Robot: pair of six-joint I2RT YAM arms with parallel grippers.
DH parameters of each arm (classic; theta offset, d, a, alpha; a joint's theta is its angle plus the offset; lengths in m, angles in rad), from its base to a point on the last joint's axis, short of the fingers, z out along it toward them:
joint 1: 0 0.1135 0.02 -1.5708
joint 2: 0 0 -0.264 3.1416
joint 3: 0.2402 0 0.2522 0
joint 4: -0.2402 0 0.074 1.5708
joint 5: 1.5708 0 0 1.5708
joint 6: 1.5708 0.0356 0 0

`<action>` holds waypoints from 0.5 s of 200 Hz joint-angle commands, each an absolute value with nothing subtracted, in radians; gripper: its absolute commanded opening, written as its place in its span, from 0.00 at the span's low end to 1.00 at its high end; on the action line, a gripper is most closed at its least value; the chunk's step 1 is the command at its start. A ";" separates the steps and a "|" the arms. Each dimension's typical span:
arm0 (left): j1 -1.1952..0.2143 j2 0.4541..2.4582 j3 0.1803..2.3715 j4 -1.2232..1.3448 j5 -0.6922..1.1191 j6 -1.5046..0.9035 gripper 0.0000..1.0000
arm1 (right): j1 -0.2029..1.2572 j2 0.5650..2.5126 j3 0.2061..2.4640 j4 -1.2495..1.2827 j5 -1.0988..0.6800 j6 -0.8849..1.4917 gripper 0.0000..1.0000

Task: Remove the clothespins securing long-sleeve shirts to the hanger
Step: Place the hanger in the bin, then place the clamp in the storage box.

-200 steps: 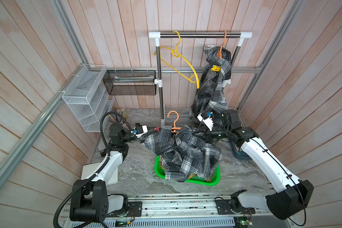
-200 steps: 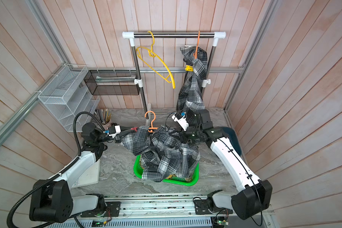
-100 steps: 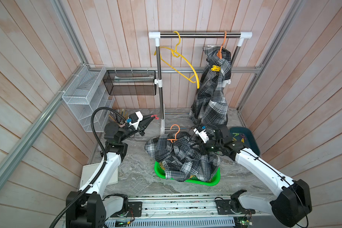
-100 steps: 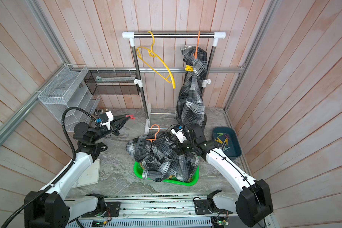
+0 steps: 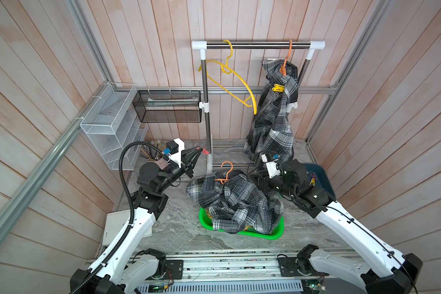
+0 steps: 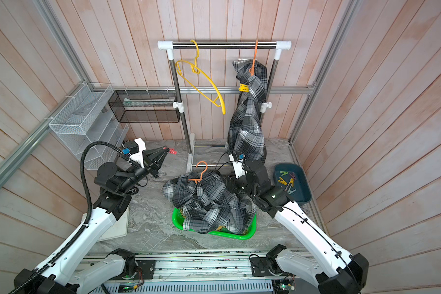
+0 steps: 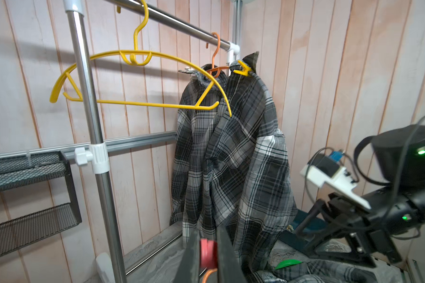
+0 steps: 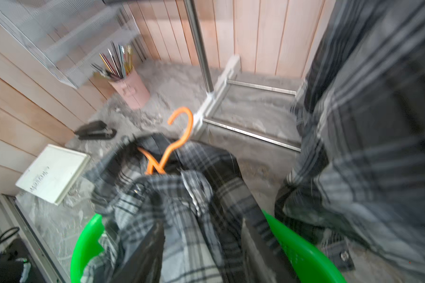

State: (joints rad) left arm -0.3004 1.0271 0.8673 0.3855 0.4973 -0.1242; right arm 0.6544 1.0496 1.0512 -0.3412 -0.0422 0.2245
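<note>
My left gripper [image 5: 200, 150] is raised at the back left and shut on a red-pink clothespin [image 7: 207, 252], away from any cloth. A grey plaid long-sleeve shirt [image 5: 236, 201] lies heaped over a green basket [image 5: 278, 233], with its orange hanger [image 5: 225, 173] poking out on top. My right gripper [image 5: 259, 182] is at the heap's right edge. In the right wrist view its fingers [image 8: 142, 245] stand apart, with plaid cloth lying between them. A second grey plaid shirt [image 5: 273, 119] hangs from an orange hanger [image 5: 287, 58] on the rail, pinned by a yellow clothespin [image 5: 278, 87].
An empty yellow hanger [image 5: 229, 79] hangs on the rail [image 5: 257, 45]. A teal tray [image 6: 303, 193] with several clothespins sits at the right. At the left are a white wire shelf [image 5: 107, 122], a black mesh basket [image 5: 168, 107], a pencil cup [image 8: 130, 90], a stapler [image 8: 95, 131] and a white board [image 5: 117, 226].
My left gripper moved straight up with the red-pink clothespin. The shirt and its hanger sank onto the basket. My right gripper lowered and opened.
</note>
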 commanded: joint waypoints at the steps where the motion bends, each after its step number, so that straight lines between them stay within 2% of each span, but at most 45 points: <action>1: -0.312 1.036 0.919 0.227 0.392 -0.165 0.00 | 0.748 1.088 1.093 -0.266 0.086 0.181 0.54; 25: -0.314 1.068 0.974 0.121 0.402 -0.200 0.00 | 0.855 1.178 1.154 -0.187 0.174 0.131 0.55; 42: -0.317 1.086 0.991 0.090 0.420 -0.221 0.00 | 0.901 1.245 1.192 -0.110 0.171 0.107 0.55; 100: -0.319 1.126 1.042 -0.012 0.424 -0.219 0.00 | 0.922 1.421 1.310 0.039 0.070 0.050 0.55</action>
